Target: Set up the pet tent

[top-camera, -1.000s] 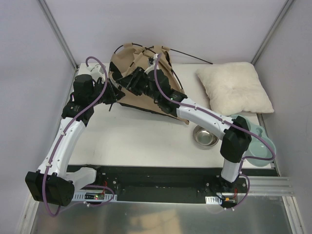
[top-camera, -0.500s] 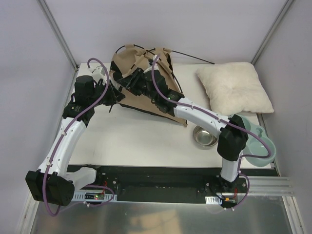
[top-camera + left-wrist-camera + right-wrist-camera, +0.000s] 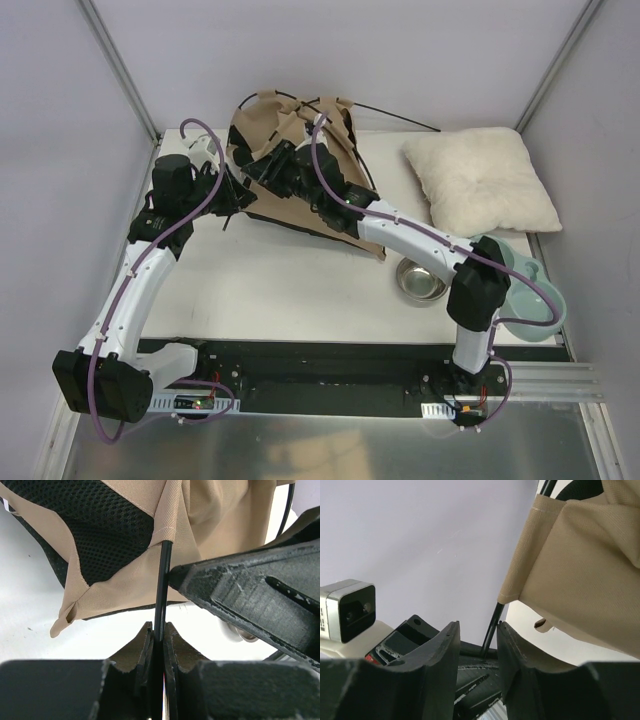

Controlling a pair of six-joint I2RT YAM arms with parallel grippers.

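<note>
The tan pet tent [image 3: 300, 135] lies crumpled at the back centre of the table, with thin black poles sticking out of it. My left gripper [image 3: 236, 192] is at its left edge. In the left wrist view my left gripper [image 3: 159, 632] is shut on a black pole [image 3: 163, 585] that enters a sleeve in the tan fabric [image 3: 210, 520]. My right gripper [image 3: 268, 166] is just right of the left one. In the right wrist view it [image 3: 477, 630] is open, with the pole [image 3: 492, 622] between its jaws, close to the right finger, below the tent fabric [image 3: 585, 570].
A fluffy off-white pillow [image 3: 480, 180] lies at the back right. A steel bowl [image 3: 420, 280] and a pale green dish [image 3: 535, 295] sit at the right, near my right arm. Grey walls close in the back and both sides.
My right gripper has hardly moved, still close to the left gripper at the pole. The left gripper still holds the pole in the same place.
</note>
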